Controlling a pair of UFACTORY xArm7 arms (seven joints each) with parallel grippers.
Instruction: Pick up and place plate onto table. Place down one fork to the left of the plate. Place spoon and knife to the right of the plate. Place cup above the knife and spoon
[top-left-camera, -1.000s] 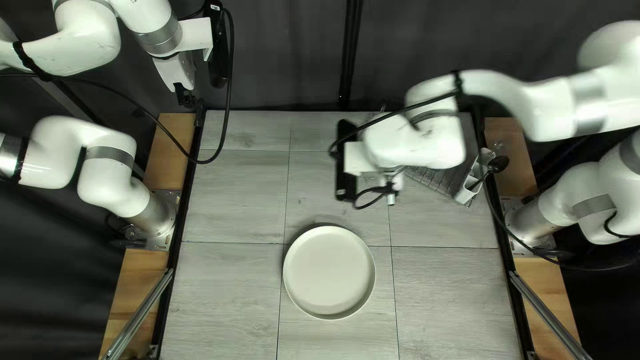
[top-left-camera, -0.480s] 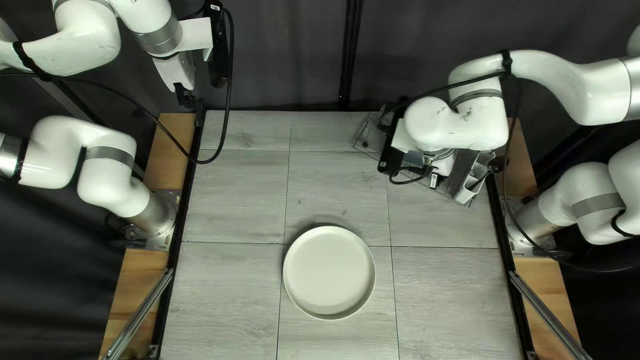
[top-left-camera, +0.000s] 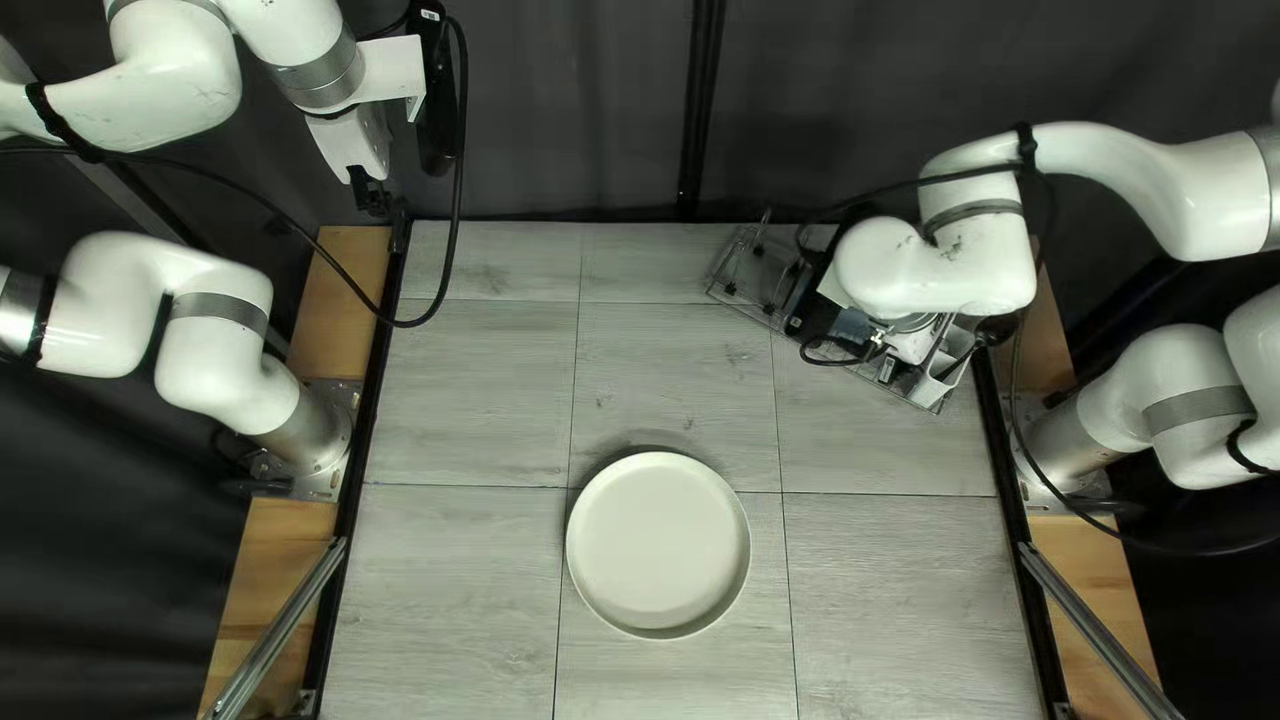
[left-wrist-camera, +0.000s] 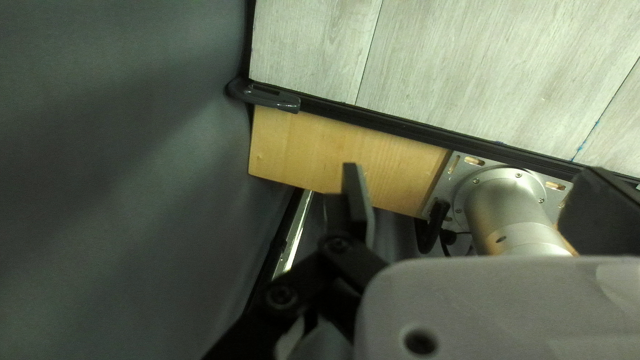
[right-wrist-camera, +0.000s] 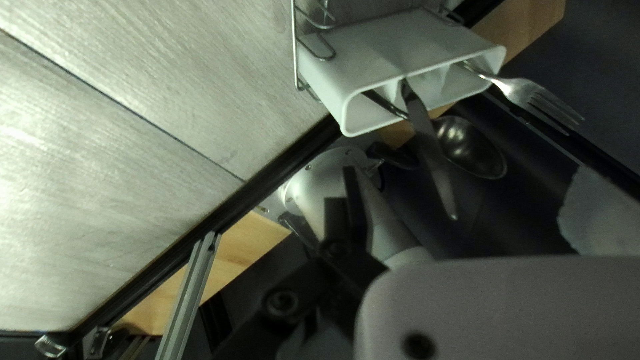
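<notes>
Grey wood-grain tabletop [top-left-camera: 467, 400]: near its edge, a tined steel fork [right-wrist-camera: 527, 92], slim knife [right-wrist-camera: 431, 150] and round-bowled spoon [right-wrist-camera: 472, 150] are carried in a white plastic holder [right-wrist-camera: 400, 53], ahead of the right gripper [right-wrist-camera: 470, 190] — spread wide, nothing held. The fork, probably wanted first, is set beyond the other two.

The white holder [right-wrist-camera: 400, 47] seems to hide most of the fork's handle [right-wrist-camera: 483, 73].
</notes>
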